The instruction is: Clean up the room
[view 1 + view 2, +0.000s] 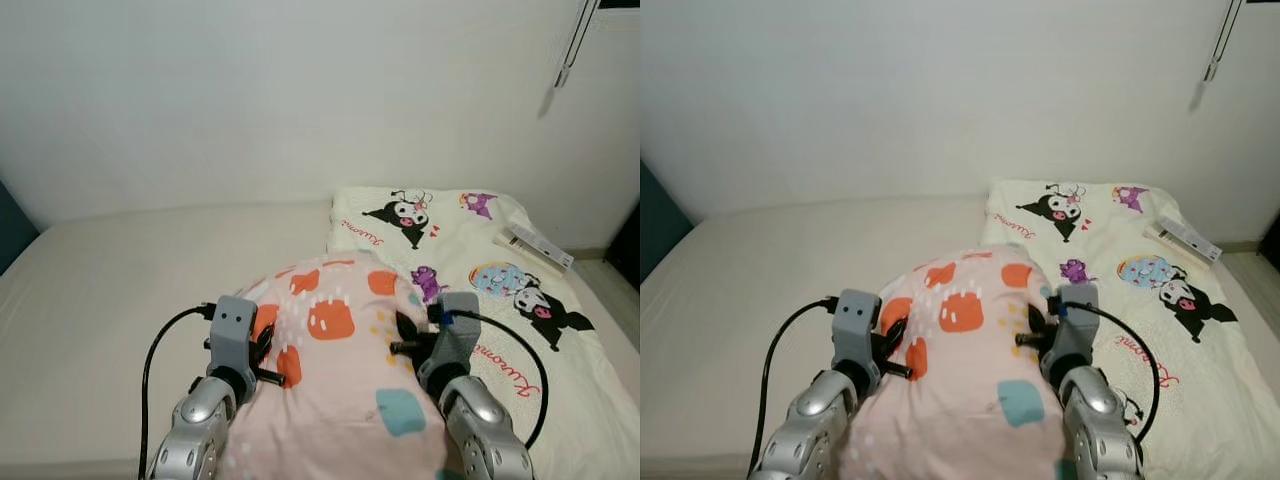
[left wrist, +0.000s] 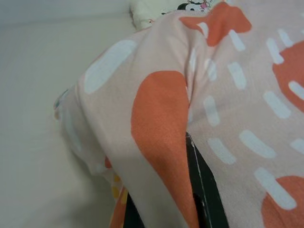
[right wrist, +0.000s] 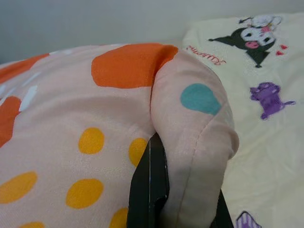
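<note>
A pink pillow [image 1: 340, 380] with orange, white, teal and yellow patches is held up in front of me, over the near edge of the bed [image 1: 120, 270]. My left gripper [image 1: 262, 355] is shut on its left edge. In the left wrist view a fold of the pillow [image 2: 156, 109] is pinched between the black fingers [image 2: 200, 190]. My right gripper [image 1: 405, 340] is shut on the right edge. In the right wrist view a corner of the pillow [image 3: 194, 123] bulges between the fingers [image 3: 152, 185].
The beige mattress stretches away to the white wall. A cream cover with cartoon prints [image 1: 470, 260] lies on the bed's right side, and a white box [image 1: 535, 248] rests on it. A dark blue edge [image 1: 12, 235] stands at far left. A cord [image 1: 570, 50] hangs at top right.
</note>
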